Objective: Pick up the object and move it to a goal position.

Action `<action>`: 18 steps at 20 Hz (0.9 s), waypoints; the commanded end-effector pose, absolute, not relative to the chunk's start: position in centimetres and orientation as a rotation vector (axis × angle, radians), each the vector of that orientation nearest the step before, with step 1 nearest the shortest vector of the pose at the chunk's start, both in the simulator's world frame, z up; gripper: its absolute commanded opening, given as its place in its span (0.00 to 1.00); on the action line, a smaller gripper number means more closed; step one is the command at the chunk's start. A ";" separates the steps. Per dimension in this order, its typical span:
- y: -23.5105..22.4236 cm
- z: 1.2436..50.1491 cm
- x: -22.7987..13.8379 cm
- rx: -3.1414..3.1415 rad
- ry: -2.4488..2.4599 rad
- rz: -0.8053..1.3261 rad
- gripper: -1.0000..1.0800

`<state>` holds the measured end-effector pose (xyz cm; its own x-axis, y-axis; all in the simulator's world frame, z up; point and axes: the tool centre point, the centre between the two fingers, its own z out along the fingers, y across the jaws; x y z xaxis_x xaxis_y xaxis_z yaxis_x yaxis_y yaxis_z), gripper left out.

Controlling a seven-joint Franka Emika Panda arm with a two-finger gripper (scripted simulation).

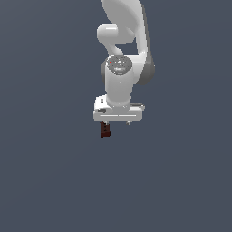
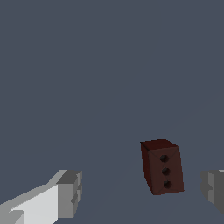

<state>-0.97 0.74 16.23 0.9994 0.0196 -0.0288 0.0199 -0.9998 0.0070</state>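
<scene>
The object (image 2: 162,166) is a small dark red-brown block with three dark dots down one face, lying flat on the grey floor. In the wrist view it sits between my two grey fingertips (image 2: 70,192), much nearer one of them and touching neither. My gripper (image 2: 142,192) is open wide with nothing held. In the exterior view the object (image 1: 105,130) shows just below the white gripper (image 1: 117,123), under the side at the exterior view's left. The goal position is out of view.
A plain dark grey-blue floor (image 1: 45,181) fills both views. The white arm (image 1: 121,68) rises behind the gripper in the exterior view.
</scene>
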 end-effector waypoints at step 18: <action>-1.7 16.3 -1.4 3.150 -0.020 -0.045 0.96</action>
<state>-1.22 -1.46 16.67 0.9994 -0.0175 -0.0288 -0.0178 -0.9998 -0.0086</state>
